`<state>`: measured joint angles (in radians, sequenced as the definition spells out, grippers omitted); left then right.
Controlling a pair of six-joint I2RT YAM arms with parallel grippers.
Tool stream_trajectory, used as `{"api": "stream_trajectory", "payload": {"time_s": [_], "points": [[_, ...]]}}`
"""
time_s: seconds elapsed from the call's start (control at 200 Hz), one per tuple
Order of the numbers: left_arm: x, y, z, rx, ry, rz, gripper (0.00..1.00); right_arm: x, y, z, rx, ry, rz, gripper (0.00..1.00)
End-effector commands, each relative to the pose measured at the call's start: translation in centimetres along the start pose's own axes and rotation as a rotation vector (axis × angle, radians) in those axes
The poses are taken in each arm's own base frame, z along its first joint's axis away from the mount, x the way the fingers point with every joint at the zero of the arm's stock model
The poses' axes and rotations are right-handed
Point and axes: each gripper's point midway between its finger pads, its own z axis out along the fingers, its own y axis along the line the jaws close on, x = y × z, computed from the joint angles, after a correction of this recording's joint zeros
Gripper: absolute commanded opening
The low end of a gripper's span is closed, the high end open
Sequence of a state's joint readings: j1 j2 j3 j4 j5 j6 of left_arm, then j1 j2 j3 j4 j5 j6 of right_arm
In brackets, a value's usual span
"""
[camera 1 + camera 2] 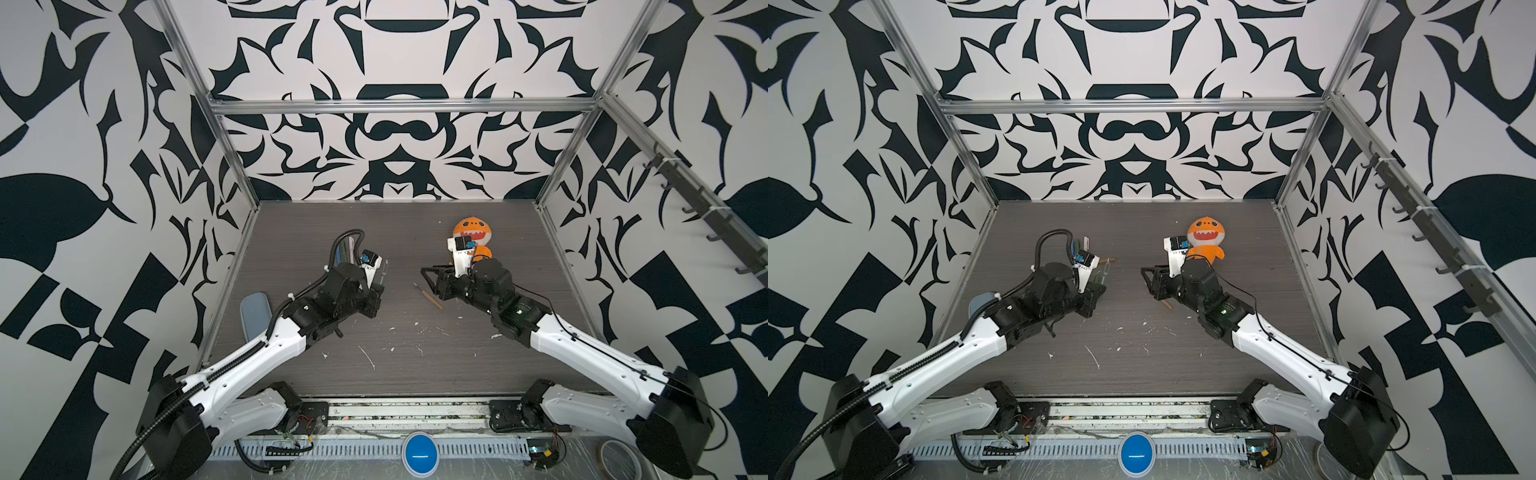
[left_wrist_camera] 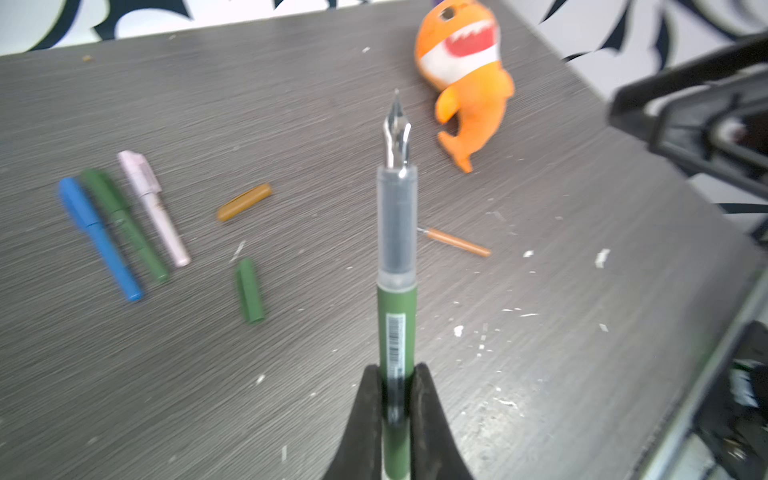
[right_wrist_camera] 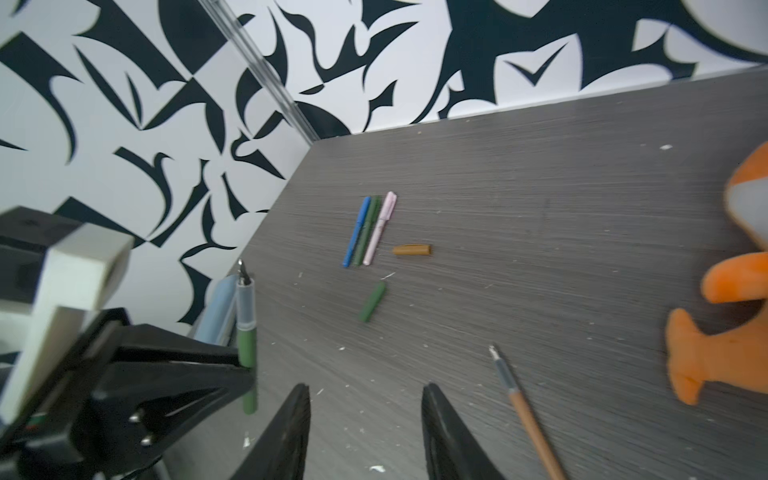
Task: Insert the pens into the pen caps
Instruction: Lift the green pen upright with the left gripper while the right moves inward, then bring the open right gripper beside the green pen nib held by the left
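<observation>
One green fountain pen [image 2: 397, 307], nib exposed for capping, is pinched in the left end effector [image 2: 397, 370]; the right end effector [image 3: 365, 388] gapes empty.

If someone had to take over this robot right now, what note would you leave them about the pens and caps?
Hands: the left hand is shut on the held green pen, which is uncapped with its nib exposed. The right hand is open and empty above the table.
Done: the blue pen, second green pen and pink pen lie capped, side by side.
Loose on the table: the green cap, the mustard cap and the uncapped orange-brown pen, which is near the right hand.
Left to do: put the green cap on the held green pen, then the mustard cap on the orange-brown pen.
</observation>
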<state>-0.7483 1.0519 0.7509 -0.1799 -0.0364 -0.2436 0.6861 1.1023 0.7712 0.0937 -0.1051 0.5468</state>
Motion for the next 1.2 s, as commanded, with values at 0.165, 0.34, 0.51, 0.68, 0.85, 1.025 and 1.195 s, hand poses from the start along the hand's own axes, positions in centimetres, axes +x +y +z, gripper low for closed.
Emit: {"api": "stream_trajectory", "payload": {"time_s": [0.165, 0.34, 0.51, 0.68, 0.85, 1.025, 1.195], "points": [[-1.6, -3.9, -2.5, 0.236, -0.14, -0.003, 0.02, -0.8, 5.9, 0.3, -0.171, 0.051, 0.031, 0.51], [-1.3, -4.1, -2.8, 0.249, -0.133, -0.01, 0.02, 0.0, 9.0, 1.5, -0.24, 0.086, 0.005, 0.52], [-1.1, -4.3, -3.2, 0.263, -0.133, -0.009, 0.02, 0.4, 10.4, 2.5, -0.269, 0.091, 0.002, 0.5], [-0.8, -4.4, -3.8, 0.276, -0.14, -0.007, 0.01, -0.1, 10.8, 3.1, -0.272, 0.075, 0.017, 0.31], [-0.6, -4.8, -4.0, 0.3, -0.134, 0.001, 0.01, -0.2, 11.7, 3.4, -0.299, 0.086, 0.018, 0.11], [-0.2, -4.6, -3.9, 0.288, -0.116, 0.0, 0.24, -0.4, 11.9, 3.1, -0.305, 0.077, 0.013, 0.0], [0.4, -3.8, -3.5, 0.246, -0.091, -0.016, 0.34, -0.9, 11.9, 2.7, -0.299, 0.058, 0.002, 0.0]]}}
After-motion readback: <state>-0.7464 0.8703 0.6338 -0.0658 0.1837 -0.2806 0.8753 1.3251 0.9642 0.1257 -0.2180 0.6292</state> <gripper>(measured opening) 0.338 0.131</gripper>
